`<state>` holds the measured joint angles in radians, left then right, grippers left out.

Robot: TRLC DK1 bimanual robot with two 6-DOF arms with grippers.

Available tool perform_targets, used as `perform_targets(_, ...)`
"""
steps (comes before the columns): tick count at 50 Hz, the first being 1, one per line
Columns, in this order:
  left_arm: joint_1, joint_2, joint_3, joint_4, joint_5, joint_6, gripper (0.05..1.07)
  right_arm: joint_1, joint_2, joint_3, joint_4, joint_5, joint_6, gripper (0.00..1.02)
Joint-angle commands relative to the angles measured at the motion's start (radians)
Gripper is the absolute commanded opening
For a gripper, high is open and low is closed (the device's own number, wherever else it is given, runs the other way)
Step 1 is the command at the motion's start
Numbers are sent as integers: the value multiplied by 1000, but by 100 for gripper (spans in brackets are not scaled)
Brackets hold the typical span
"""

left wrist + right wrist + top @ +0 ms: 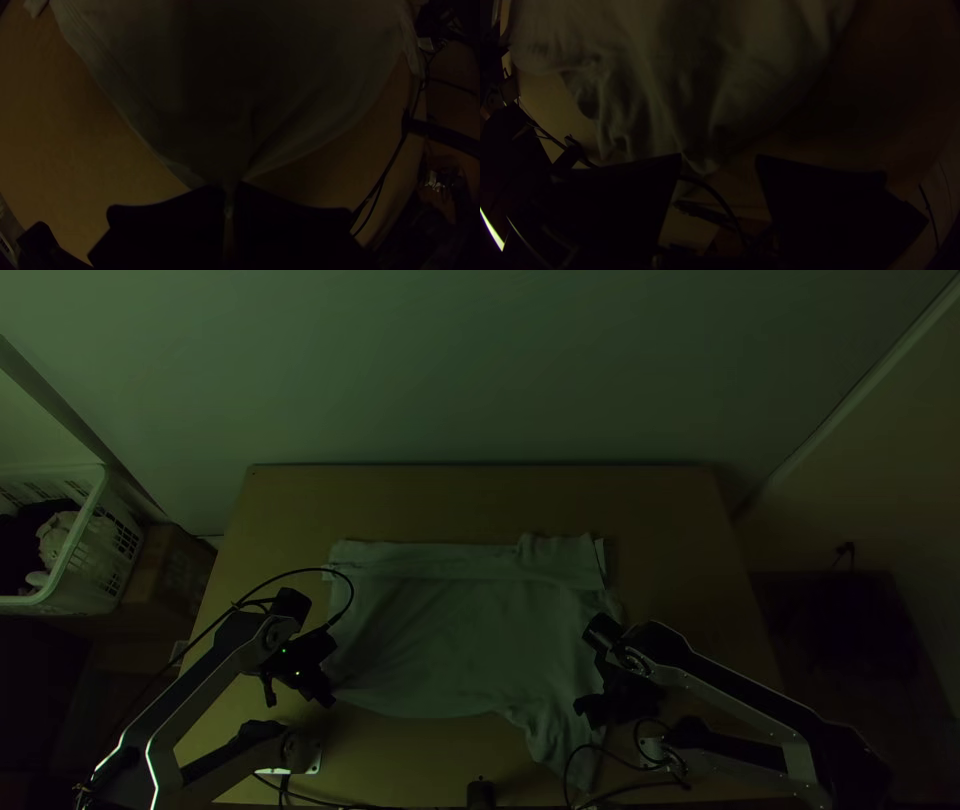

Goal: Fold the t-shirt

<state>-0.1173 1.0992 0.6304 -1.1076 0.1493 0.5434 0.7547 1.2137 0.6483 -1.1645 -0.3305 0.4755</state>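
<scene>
White basket [72,570] left of the wooden table [680,530], left gripper [326,698] pinching a near edge of the pale t-shirt [450,640], which lies mostly spread with rumpled right side, right gripper [590,708] there, fingers parted

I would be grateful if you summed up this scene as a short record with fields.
t-shirt: mostly spread, wrinkled at its near right part in the top view
left gripper: shut on the shirt's near left corner
right gripper: open by the wrinkled part
surface: wooden table
left of table: white basket holding cloth
</scene>
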Motion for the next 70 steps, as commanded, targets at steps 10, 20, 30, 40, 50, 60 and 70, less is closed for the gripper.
perform_targets(10, 65, -5, 11, -5, 6, 59, 8, 26, 102, -26, 74, -8, -23, 13)
perform_targets(20, 96, -9, 23, -8, 7, 79, 8, 25, 73, -38, 104, -7, -46, 2)
perform_targets(30, 111, -7, 68, -11, 9, 75, 8, -22, 20, 17, 55, -8, -44, 2)
perform_targets(40, 133, 7, 117, -6, 18, 78, 8, -100, -49, 117, -40, -5, -67, 2)
perform_targets(50, 171, 31, 149, 26, 22, 78, 8, -212, -56, 148, -90, 19, -146, 2)
perform_targets(60, 238, 73, 213, 31, 59, 86, 8, -267, -29, 195, -90, 33, -173, 2)
perform_targets(70, 238, 128, 308, 46, 95, 61, 8, -305, 55, 301, -81, 48, -181, 2)
